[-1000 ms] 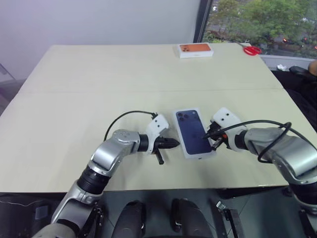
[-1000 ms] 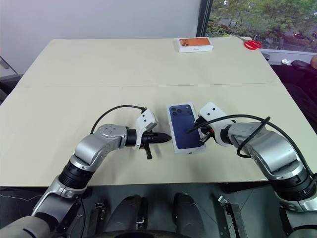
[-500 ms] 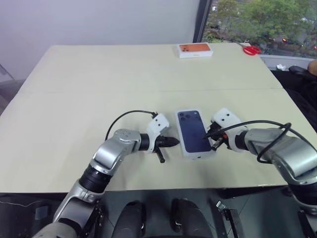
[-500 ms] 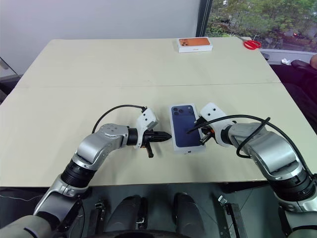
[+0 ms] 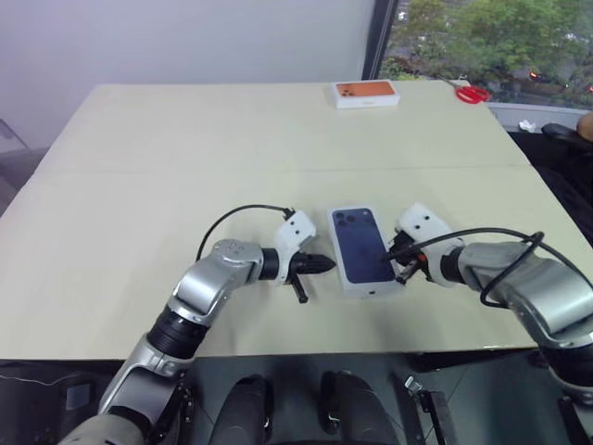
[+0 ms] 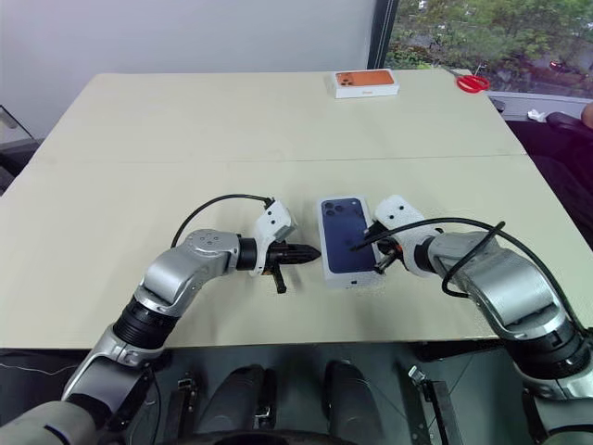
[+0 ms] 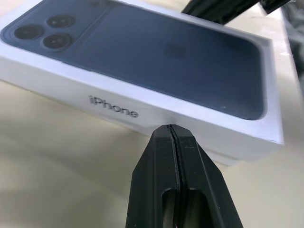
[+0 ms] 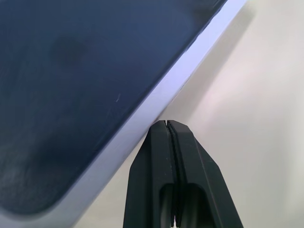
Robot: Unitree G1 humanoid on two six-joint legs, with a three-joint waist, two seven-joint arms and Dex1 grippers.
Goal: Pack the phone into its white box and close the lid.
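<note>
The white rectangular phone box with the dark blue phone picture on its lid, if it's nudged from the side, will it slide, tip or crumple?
The white rectangular cardboard phone box lies flat and low on the smooth beige table, so it probably slides rather than tips. Its crisp, straight side walls suggest it is stiff enough not to crumple. The shut left end effector meets one side off-centre, so it may also swivel.

lid [image 5: 361, 248]: on table [image 5: 139, 185], near front edge
grippers: left [image 5: 329, 264] at lid's left side, right [image 5: 397, 262] at its right
far edge: box [image 5: 365, 93], scissors [image 5: 471, 94] to its right
</note>
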